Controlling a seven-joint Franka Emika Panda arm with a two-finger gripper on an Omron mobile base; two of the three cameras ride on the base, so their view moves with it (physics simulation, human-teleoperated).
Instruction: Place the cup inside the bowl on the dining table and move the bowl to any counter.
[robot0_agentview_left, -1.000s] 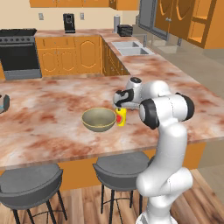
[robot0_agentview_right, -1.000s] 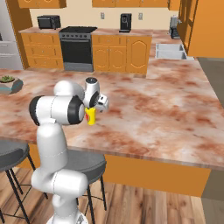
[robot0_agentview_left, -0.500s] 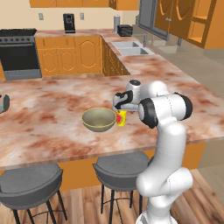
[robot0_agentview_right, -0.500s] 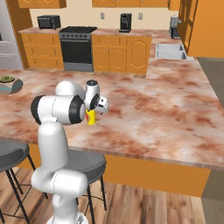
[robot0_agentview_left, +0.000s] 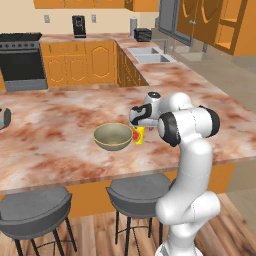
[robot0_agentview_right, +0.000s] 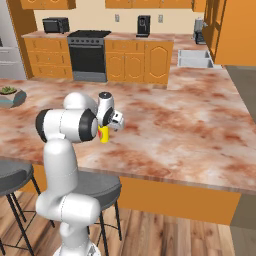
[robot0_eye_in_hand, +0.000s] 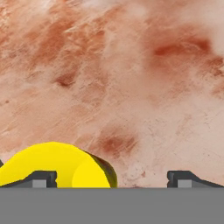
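Note:
The small yellow cup (robot0_agentview_left: 138, 135) with its red mark stands upright on the marble dining table (robot0_agentview_left: 60, 145), just right of the olive-tan bowl (robot0_agentview_left: 113, 136) and apart from it. My gripper (robot0_agentview_left: 137, 125) hangs open right above the cup. In the right base view the cup (robot0_agentview_right: 104, 134) shows below the gripper (robot0_agentview_right: 108, 128), and my arm hides the bowl. In the hand view the cup (robot0_eye_in_hand: 57, 166) lies at the bottom left, by the left fingertip (robot0_eye_in_hand: 41, 178), off centre of the gripper (robot0_eye_in_hand: 113, 178). Nothing is held.
Two grey stools (robot0_agentview_left: 135, 192) stand under the table's near edge. A potted plant (robot0_agentview_right: 10, 95) sits far left on the table. The counter (robot0_agentview_left: 165, 70) with a sink runs behind at the right, and a stove (robot0_agentview_right: 87, 55) stands at the back wall.

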